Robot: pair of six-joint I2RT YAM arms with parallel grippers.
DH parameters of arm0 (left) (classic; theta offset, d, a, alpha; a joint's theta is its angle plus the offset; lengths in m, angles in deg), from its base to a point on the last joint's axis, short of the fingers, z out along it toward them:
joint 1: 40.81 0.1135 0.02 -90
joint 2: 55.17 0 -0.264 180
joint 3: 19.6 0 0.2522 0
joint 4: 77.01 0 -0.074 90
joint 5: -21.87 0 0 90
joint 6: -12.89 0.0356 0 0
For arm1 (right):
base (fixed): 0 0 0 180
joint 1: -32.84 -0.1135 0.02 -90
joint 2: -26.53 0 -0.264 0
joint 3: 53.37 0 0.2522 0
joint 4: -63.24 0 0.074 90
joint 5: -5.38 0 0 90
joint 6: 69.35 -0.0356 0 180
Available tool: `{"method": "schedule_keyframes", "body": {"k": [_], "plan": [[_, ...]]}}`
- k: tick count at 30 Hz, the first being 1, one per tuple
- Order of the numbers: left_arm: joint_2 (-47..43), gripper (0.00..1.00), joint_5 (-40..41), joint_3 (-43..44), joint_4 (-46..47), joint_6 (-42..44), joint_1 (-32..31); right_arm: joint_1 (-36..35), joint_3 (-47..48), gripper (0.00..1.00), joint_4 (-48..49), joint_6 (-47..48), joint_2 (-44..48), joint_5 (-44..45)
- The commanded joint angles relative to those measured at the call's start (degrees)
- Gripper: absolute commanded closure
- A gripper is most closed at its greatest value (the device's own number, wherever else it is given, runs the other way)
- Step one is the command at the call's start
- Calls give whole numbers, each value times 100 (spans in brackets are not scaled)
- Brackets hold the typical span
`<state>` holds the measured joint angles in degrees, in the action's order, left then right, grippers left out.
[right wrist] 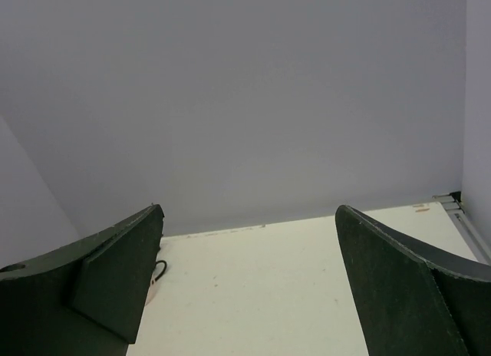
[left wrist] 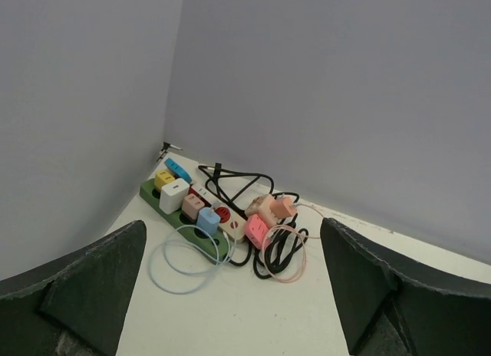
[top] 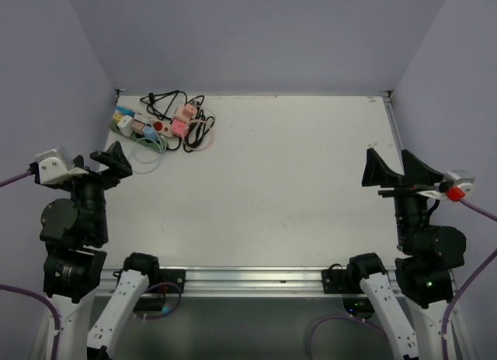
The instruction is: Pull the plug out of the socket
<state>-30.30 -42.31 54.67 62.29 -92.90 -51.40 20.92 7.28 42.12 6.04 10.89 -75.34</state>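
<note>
Green socket (left wrist: 149, 193) is lying in the far left corner of the bench (top: 295, 189), close beside the left wall (top: 46, 73) and near the back wall (top: 256, 34). It is carrying several plugs (left wrist: 174, 196), and which one is meant cannot be told. Both the left tool (top: 111, 164) and the right tool (top: 396, 174) are gaping wide, holding nothing, well apart from it.

The unheld socket is likely to be lifting with any plug pulled. Fingers risk snagging the blue cable loop (left wrist: 180, 268) or the black cord (left wrist: 238, 183), or nudging a neighbouring plug, since they are crowding together.

The walls are leaving little room on the left and behind. Open bench on the near and right sides is offering the freer approach.
</note>
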Motion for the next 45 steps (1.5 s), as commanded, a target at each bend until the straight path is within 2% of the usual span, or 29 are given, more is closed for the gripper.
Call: {"method": "schedule_keyframes", "body": {"k": [1, 9, 13, 17, 24, 30, 32, 37, 42, 45], "plan": [[141, 1, -139, -136, 426, -64, -22, 15, -75, 1, 243, -138, -53, -23], [668, 1, -367, -426, 804, -108, -22, 23, -338, 1, 384, -647, -475, -330], [1186, 0, -630, -374, 910, -196, -22, 23, -339, 1, 174, -999, -1001, -453], [2081, 1, -1008, -172, 945, -310, -22, 23, -260, 1, -108, -1245, -1494, -690], [3901, 1, -1615, 390, 1156, -609, -13, -12, -418, 1, 182, -1448, -1951, -1314], [5677, 0, -2212, 1285, 1498, -969, 258, -64, -356, 1, 182, -1545, -2521, -1771], [6379, 1, -2459, 1594, 1534, -1040, 486, -82, -383, 1, 374, -1344, -2654, -2286], [8030, 4, -2976, 3105, 1534, -935, 812, -117, -339, 1, 595, -1211, -3207, -2931], [9114, 9, -3276, 4309, 1525, -1180, 1050, -152, -181, 1, 560, -1009, -3638, -3615], [9554, 14, -3496, 4557, 1726, -1251, 1225, -161, -110, 1, 489, -930, -3885, -3932]]}}
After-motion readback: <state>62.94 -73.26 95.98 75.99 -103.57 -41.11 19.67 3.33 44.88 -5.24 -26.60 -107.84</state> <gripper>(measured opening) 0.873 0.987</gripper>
